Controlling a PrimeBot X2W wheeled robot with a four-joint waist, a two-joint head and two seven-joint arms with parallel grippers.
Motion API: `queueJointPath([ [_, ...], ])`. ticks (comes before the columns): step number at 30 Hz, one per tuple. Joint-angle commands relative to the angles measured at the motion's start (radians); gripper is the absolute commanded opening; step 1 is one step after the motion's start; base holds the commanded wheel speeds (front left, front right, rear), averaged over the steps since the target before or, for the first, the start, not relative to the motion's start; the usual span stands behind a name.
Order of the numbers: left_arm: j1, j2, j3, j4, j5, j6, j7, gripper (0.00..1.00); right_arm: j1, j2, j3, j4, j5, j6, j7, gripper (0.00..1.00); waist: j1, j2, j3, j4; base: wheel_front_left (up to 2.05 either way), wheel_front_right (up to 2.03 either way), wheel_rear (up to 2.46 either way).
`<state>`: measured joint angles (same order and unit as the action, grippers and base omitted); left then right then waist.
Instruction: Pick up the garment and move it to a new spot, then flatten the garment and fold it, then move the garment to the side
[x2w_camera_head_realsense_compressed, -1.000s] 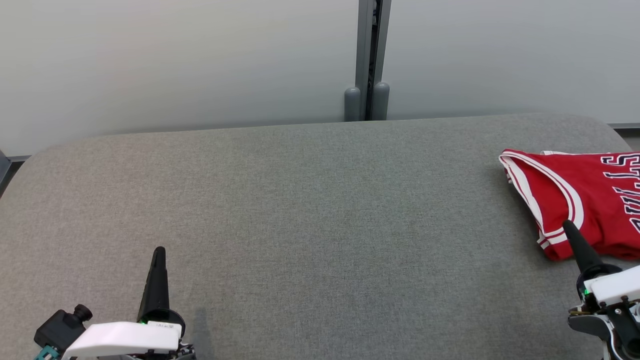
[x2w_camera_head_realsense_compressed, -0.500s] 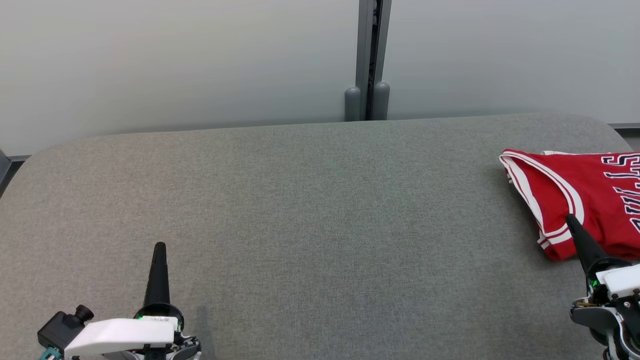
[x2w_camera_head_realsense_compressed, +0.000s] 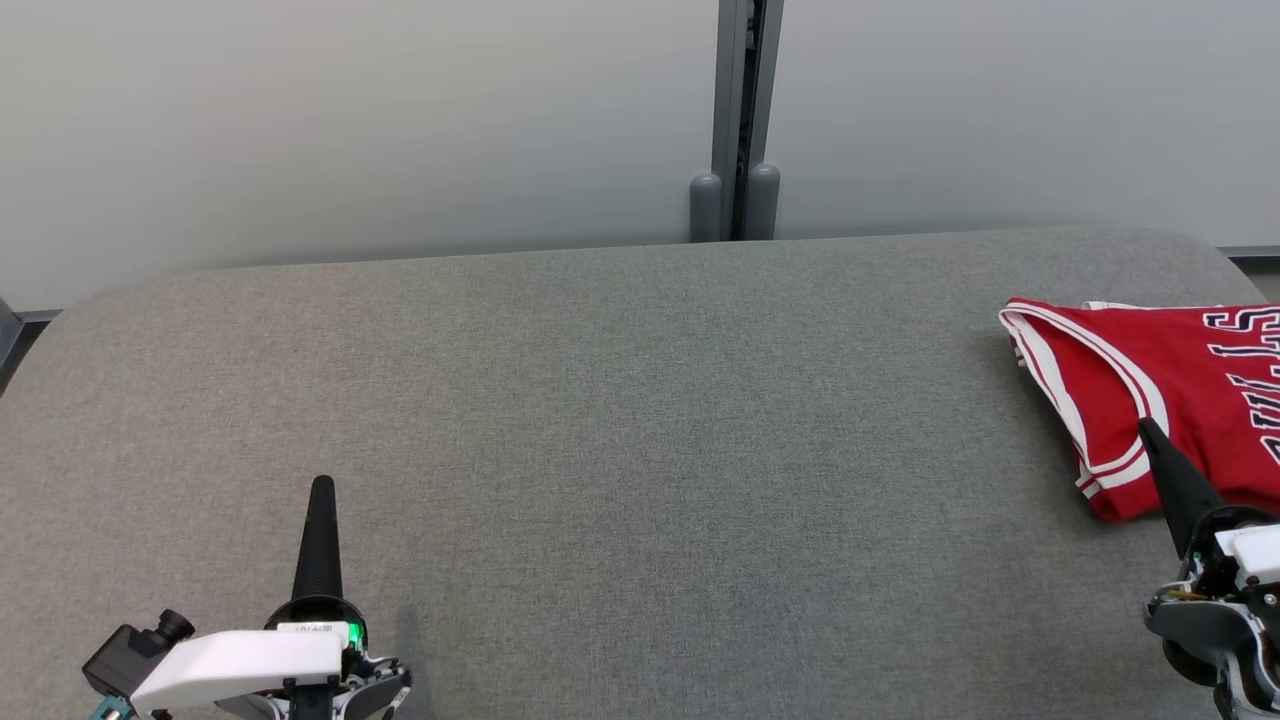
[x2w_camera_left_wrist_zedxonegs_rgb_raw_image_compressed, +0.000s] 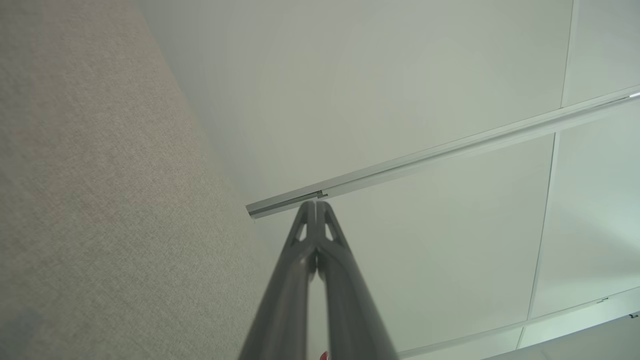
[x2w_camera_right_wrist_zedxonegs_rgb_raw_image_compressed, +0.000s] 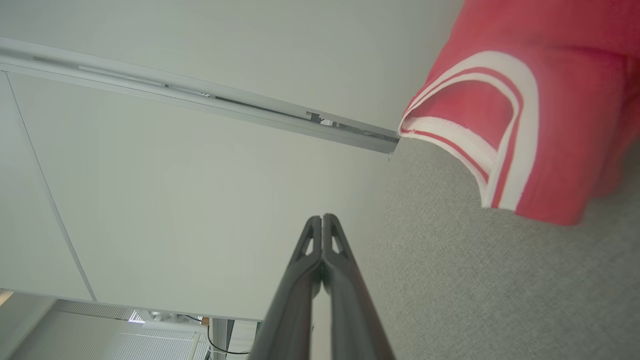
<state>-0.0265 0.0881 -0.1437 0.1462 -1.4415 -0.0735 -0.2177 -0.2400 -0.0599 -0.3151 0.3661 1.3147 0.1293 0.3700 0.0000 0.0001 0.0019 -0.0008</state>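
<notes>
A red jersey (x2w_camera_head_realsense_compressed: 1200, 390) with white trim and dark lettering lies folded at the far right end of the grey fabric-covered tabletop (x2w_camera_head_realsense_compressed: 640, 420), partly cut off by the edge of the head view, as the robot's two arms make only small adjustments near the front edge. Over the last second the jersey has not stirred. The right gripper (x2w_camera_head_realsense_compressed: 1146, 430), whose tip shows against the garment's near hem from above, has crept slightly forward and toward the right edge. Seen along its wrist, its jaws are clenched together on nothing, and the trimmed hem sits off to one side, apart from the tips. The left gripper (x2w_camera_head_realsense_compressed: 322, 487), well apart at the opposite end of the tabletop, has nudged forward a touch and stands closer to upright. Its jaws are likewise pressed tight and empty, pointing toward the pale partition wall (x2w_camera_head_realsense_compressed: 400, 120) behind. With the garment folded and lying off to the side and neither arm holding cloth, the job looks all but finished. The slight shifts read more as settling than as a fresh reach, though a last nudge from the right arm, so close to the hem, cannot be ruled out
</notes>
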Motion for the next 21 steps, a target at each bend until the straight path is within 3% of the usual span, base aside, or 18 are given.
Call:
queueJointPath([
  [1, -0.021, 0.004, 0.008, 0.000, -0.016, -0.007, -0.004, 0.00, -0.021, -0.008, -0.007, 0.000, 0.019, 0.002, 0.008, 0.00, 0.0000, -0.0001, 0.000, 0.000, 0.00, 0.00, 0.00],
  [21, -0.032, -0.025, 0.017, 0.012, -0.138, -0.033, -0.006, 0.00, -0.056, -0.010, -0.035, 0.056, 0.163, 0.002, 0.048, 0.00, 0.0000, -0.0001, 0.001, 0.001, 0.00, 0.00, 0.00],
])
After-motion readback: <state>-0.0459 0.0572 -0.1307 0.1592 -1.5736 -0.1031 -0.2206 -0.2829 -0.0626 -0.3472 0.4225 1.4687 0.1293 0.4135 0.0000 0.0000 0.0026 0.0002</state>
